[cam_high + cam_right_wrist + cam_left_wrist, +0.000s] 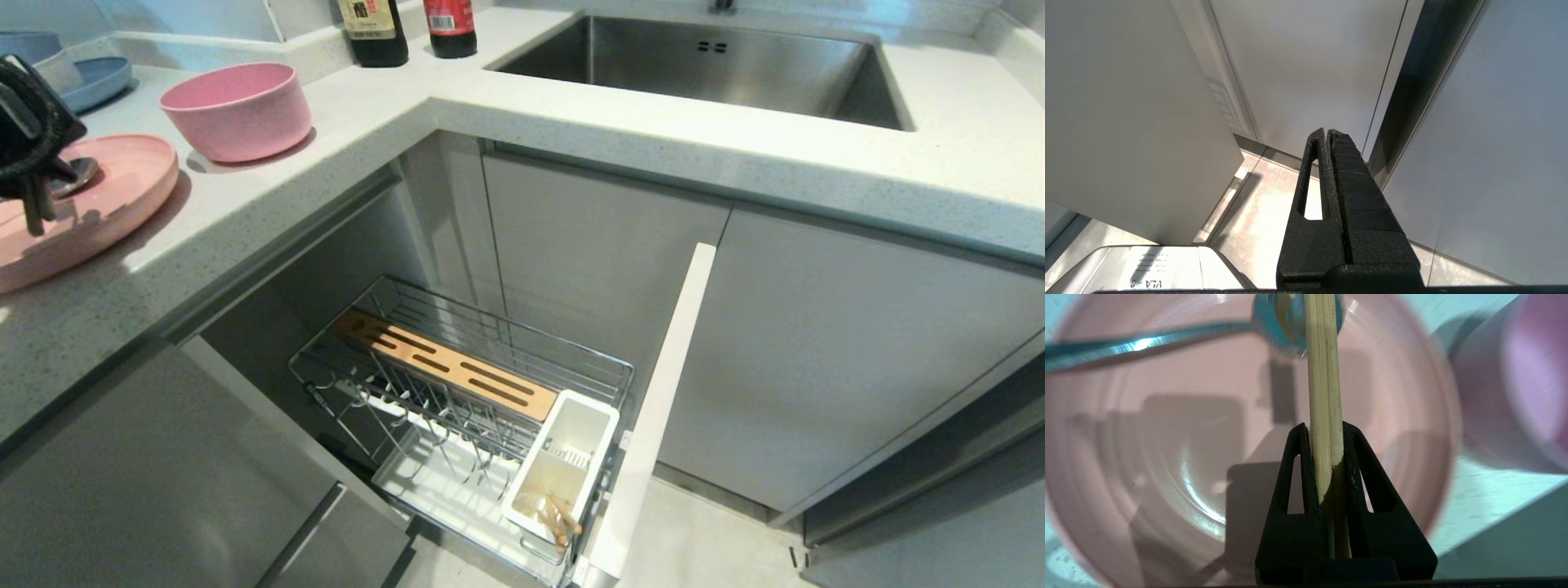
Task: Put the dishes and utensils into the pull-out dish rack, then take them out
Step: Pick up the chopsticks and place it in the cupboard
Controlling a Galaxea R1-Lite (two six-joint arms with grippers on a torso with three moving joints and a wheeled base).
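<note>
At the far left of the counter, my left gripper (36, 219) hangs over the large pink plate (114, 200). Its jaws are shut on a pair of light wooden chopsticks (1323, 396), which stick out past the fingertips of the left gripper (1325, 429) above the plate (1167, 457). The metal spoon (1143, 343) lies on the plate, its bowl end (79, 171) near the chopsticks' far end. The pink bowl (237, 110) stands beside the plate. The pull-out dish rack (606, 369) is drawn out below the counter. My right gripper (1327, 131) is shut and holds nothing, parked low beside cabinet fronts.
The rack has a slotted wooden strip (445, 367), a white drip tray (433, 483) and a white utensil cup (573, 441) with light wooden sticks (562, 516) in it. An open cabinet door (661, 392) stands beside it. Blue dishes (98, 82), two bottles (374, 33) and a sink (702, 69) lie behind.
</note>
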